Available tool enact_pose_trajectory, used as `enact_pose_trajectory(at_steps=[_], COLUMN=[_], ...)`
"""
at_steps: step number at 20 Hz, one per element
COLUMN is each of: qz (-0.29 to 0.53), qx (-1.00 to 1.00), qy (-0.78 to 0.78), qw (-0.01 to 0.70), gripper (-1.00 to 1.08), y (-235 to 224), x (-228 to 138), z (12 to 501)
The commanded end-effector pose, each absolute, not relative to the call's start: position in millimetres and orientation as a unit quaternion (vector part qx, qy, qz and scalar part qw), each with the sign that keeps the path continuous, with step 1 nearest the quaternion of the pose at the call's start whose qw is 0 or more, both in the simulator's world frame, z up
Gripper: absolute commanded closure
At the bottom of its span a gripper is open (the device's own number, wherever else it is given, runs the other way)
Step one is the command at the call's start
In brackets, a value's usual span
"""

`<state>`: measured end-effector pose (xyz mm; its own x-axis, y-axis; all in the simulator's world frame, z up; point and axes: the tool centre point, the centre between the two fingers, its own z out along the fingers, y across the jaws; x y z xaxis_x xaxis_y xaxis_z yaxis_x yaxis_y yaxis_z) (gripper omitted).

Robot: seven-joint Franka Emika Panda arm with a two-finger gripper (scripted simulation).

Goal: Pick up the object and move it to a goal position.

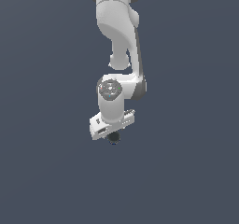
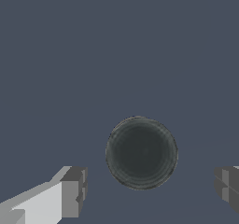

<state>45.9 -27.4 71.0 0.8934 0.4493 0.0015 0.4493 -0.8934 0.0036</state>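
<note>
Hanging from the top edge of the exterior view, the white arm bends down to its wrist and ends in the gripper, whose pale body sits tilted above a small dark object that peeks out just beneath it. In the wrist view the object reads as a round, nearly black disc with a faint greyish rim, lying flat on the surface. The gripper stands open: one grey fingertip shows on one side of the disc and the other only as a grey block at the frame's edge, each with a clear gap of bare floor between it and the disc's rim. The disc lies between the two fingers, touching neither, a little farther from the one cut off by the frame. All around it the surface is a plain, even slate blue, without seams, walls or borders to be seen in either view, and it fills both frames.
</note>
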Motion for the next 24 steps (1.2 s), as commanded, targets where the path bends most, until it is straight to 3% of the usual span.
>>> enact_pose_trajectory(at_steps=[1, 24], qz=[0.001, 0.0], qx=[0.971, 0.969], qy=[0.241, 0.246], qw=[0.001, 0.0], gripper=[-0.92, -0.92], y=[-28, -28], x=[47, 47], z=[66, 14])
